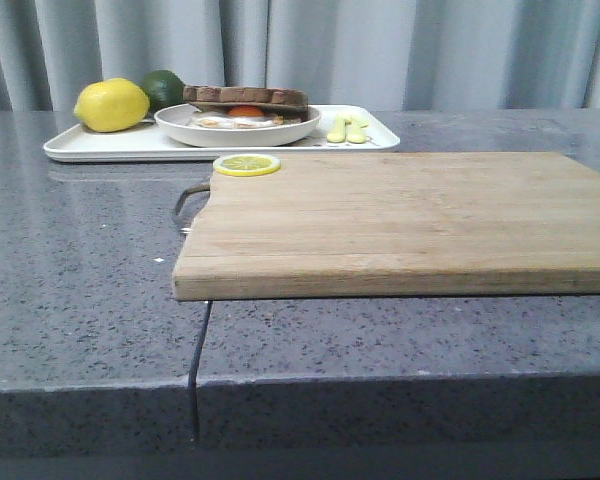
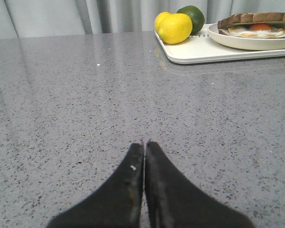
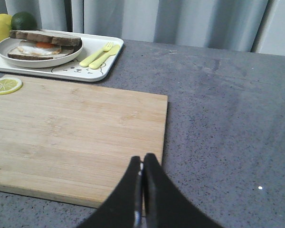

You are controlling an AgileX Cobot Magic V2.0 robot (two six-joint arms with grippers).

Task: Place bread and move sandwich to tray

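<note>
The sandwich [image 1: 245, 108], with a bread slice [image 1: 246, 97] on top of the fried egg [image 1: 235, 119], sits on its round white plate [image 1: 238, 130] on the white tray [image 1: 130, 143]. A lemon [image 1: 111, 105] and a lime [image 1: 164, 88] are also on the tray. The wooden cutting board [image 1: 400, 225] carries a lemon slice [image 1: 247, 164]. The left claw [image 2: 145, 145] is closed and holds nothing, above the grey tabletop [image 2: 76, 104]. The right claw [image 3: 143, 159] is closed too and holds nothing, over the board's edge.
</note>
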